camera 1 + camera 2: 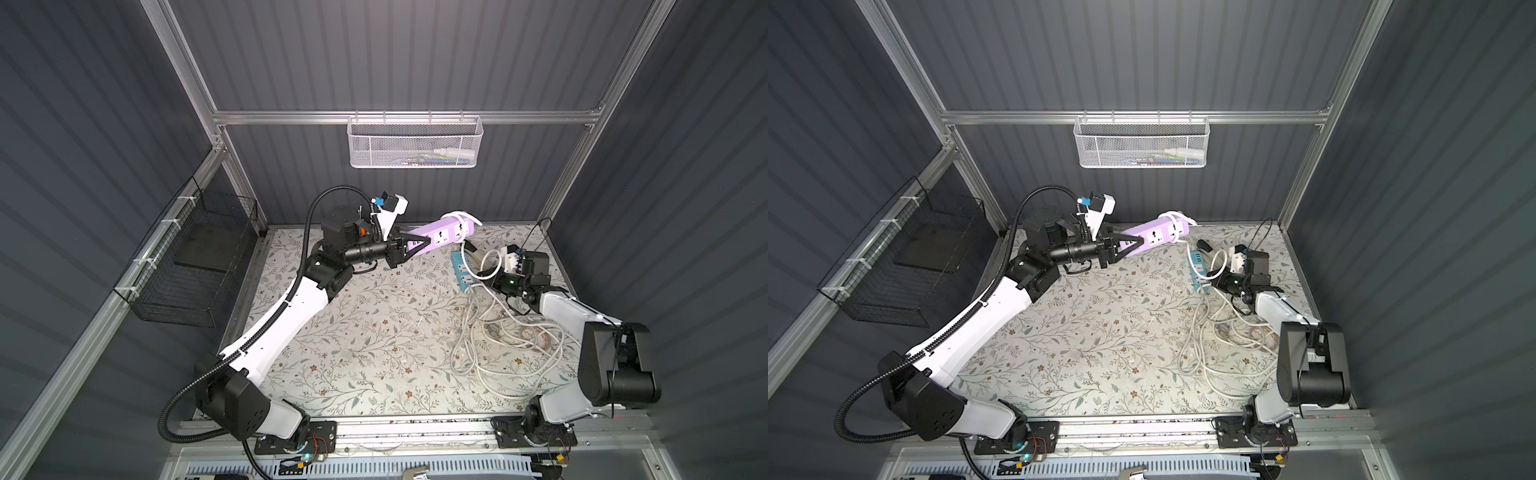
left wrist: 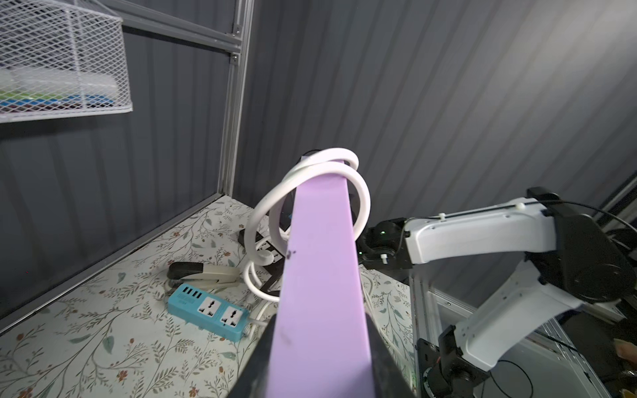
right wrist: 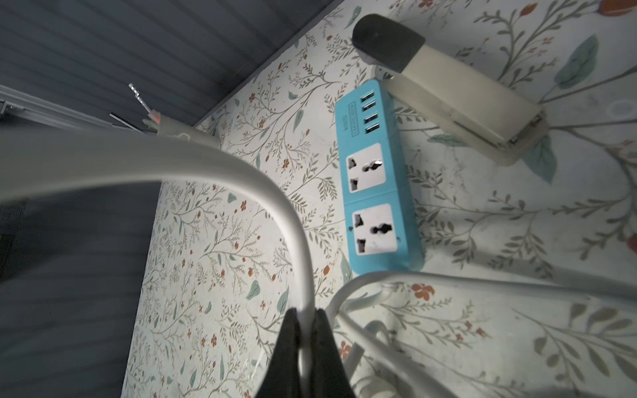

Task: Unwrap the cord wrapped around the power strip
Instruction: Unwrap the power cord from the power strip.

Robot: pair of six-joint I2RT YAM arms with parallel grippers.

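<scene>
A purple power strip (image 1: 442, 233) (image 1: 1152, 233) is held up off the table, tilted with its far end higher. My left gripper (image 1: 417, 242) (image 2: 320, 348) is shut on its near end, one black finger on each long side. A white cord (image 1: 456, 215) (image 2: 362, 196) loops loosely about twice around the strip's far end and hangs down toward the table. Lower, to the right, my right gripper (image 1: 485, 274) (image 3: 306, 318) is shut on this cord (image 3: 248, 179), which arcs up from between its fingers.
A blue power strip (image 1: 460, 271) (image 3: 375, 193) and a beige stapler (image 3: 451, 86) (image 2: 206, 274) lie on the floral table below the purple strip. A tangle of white cords (image 1: 507, 336) covers the right side. A white mesh basket (image 1: 415, 143) hangs on the rear rail and a black wire basket (image 1: 195, 270) on the left wall.
</scene>
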